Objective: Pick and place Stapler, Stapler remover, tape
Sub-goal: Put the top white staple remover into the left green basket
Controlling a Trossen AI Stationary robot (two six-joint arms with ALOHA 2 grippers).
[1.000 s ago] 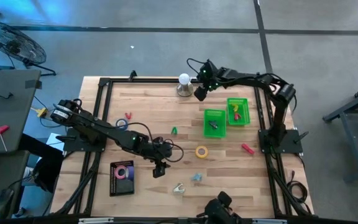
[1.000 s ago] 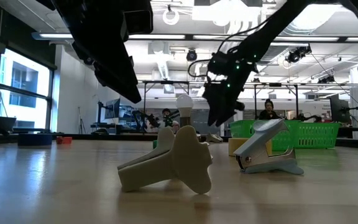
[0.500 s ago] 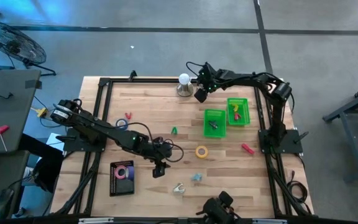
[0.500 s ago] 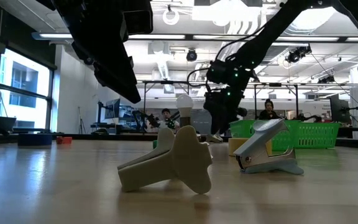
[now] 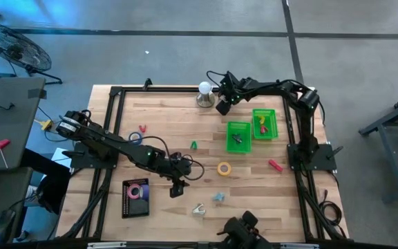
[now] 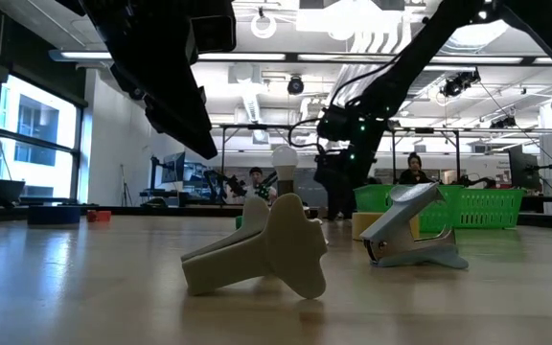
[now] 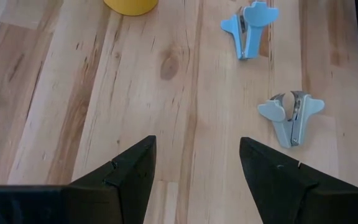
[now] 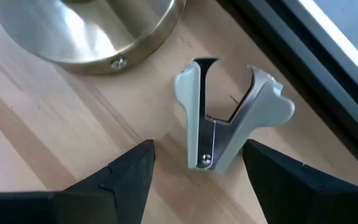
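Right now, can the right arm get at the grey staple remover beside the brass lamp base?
Probably yes. The right gripper hangs open just over the grey staple remover, which lies between its fingers' line with bare wood around it. The brass lamp base sits close on one side and may crowd one finger.

We see a pale, striped-grain wooden table [image 5: 185, 124] framed in black. Before the right arm's black fingers [image 8: 129, 180] lie a silver-grey staple remover [image 8: 229, 124] and a brass-coloured lamp base [image 8: 92, 28]. Ahead of the left arm's black fingers [image 7: 129, 180] sit two light-blue staple removers [image 7: 291, 115] and a yellow tape roll [image 7: 131, 5]. Two bright green bins [image 5: 238, 136] stand beyond.
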